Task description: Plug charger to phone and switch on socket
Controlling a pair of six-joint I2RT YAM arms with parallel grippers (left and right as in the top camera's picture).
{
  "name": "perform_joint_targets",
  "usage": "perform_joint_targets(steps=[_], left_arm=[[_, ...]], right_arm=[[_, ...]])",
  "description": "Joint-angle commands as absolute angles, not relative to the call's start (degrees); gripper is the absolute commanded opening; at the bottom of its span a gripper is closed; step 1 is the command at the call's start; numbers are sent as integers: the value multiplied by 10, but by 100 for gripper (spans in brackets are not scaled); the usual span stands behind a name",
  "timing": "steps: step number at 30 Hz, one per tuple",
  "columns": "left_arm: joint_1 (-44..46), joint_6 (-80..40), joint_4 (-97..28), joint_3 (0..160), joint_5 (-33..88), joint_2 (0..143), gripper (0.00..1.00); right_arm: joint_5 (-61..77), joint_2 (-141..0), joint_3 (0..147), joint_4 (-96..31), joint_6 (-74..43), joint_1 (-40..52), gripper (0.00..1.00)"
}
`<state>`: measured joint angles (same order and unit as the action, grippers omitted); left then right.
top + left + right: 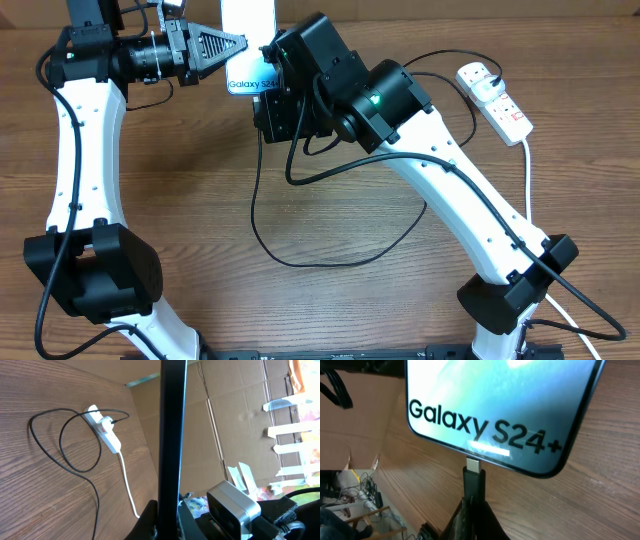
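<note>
Since right jaws are clenched on the charger point(473, 491) plug, tip touching the bottom edge of the phone point(505, 405), and left jaws pinch its side high above the table, push goes straight along its long axis.
</note>
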<state>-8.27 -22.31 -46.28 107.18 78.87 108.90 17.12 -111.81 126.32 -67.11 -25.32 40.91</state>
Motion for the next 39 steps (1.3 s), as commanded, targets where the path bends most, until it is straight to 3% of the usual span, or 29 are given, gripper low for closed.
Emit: perform_joint_targets(steps=[1,39], left_arm=[[-83,-207,-462,1077,821,1087,4],[-82,-144,-507,1077,849,1087,4]], right_arm=[[165,-1098,1273,-662,-255,411,4],[120,-1098,1273,-605,-285,411,4]])
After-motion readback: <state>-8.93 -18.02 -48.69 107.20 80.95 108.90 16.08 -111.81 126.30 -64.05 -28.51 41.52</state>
